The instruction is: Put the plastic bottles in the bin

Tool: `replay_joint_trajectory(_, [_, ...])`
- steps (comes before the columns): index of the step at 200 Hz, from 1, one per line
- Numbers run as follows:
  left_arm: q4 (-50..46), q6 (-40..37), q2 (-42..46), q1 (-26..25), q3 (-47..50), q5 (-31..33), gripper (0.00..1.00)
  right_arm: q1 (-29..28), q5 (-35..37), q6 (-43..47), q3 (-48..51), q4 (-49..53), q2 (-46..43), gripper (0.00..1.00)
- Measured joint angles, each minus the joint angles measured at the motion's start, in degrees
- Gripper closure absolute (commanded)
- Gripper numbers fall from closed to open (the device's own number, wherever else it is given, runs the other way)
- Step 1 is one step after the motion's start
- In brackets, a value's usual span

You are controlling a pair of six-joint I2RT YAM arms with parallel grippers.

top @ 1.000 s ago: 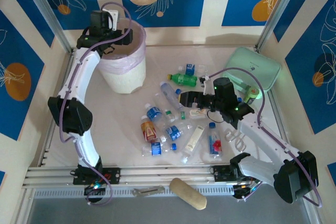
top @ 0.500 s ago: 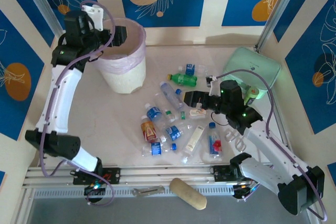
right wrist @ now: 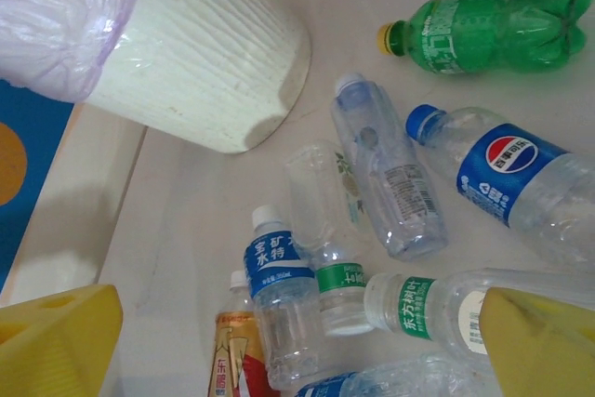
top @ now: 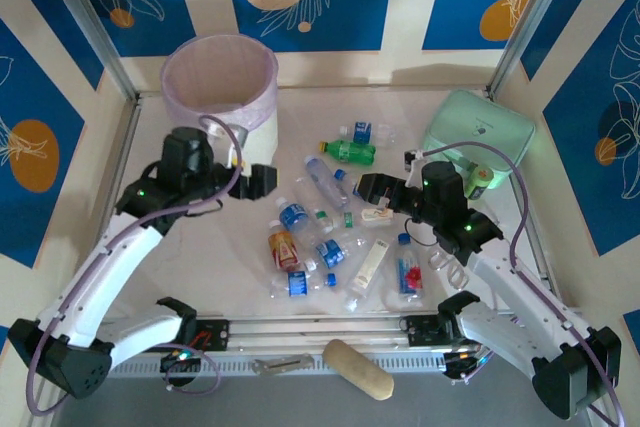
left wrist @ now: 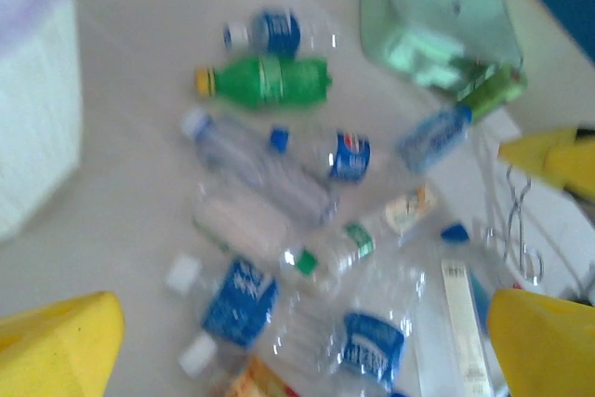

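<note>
The plastic bottles (top: 330, 227) lie scattered on the table (top: 200, 237) in a loose pile between the two arms, all on their sides, some touching or overlapping. The bin (top: 268, 97), a ribbed cream wastebasket lined with a pale pink bag, stands upright at the far left of the table, apart from the pile. In the top view its inside is a pale pink blur, and what it holds cannot be made out. The left gripper (top: 262, 180) hovers just in front of the bin's base, at the left edge of the pile. Its yellow fingers (left wrist: 60, 350) are spread wide with nothing between them. The right gripper (top: 368, 189) hangs over the right side of the pile, its fingers (right wrist: 544, 346) also spread wide and holding nothing. A green bottle (top: 352, 152) with a yellow cap lies at the far edge of the pile, with a blue-labelled bottle (top: 362, 131) just beyond it. Nearer the arms lie a red-and-orange-labelled bottle (top: 283, 247), a cream-labelled bottle (top: 372, 260) and a red-labelled bottle (top: 408, 269). The right wrist view shows a Pepsi bottle (right wrist: 521, 178) beside a clear bottle (right wrist: 390, 183). A mint-green zip pouch (top: 480, 132) sits at the far right, and a tan oblong object (top: 358, 368) lies at the near edge.
</note>
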State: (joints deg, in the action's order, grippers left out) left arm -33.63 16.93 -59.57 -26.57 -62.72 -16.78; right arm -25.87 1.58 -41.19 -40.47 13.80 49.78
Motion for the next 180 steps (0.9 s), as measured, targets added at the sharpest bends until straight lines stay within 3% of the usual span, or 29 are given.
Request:
replay_joint_trajectory(66, [2.91,7.67,5.33,-12.31,21.9,-1.18,0.0,1.14,2.58,-2.89,0.9,-0.52,1.11,0.01])
replay_joint_trajectory(123, [2.78,16.46,1.97,-17.35,23.78,10.71,0.0,1.07,2.67,-6.71,4.66,-1.64,1.09,0.01])
replay_joint_trajectory(180, [5.84,25.07,-7.32,-23.52,24.79,19.1,0.01,0.37,4.04,-7.74,6.95,-2.84,-1.66,0.01])
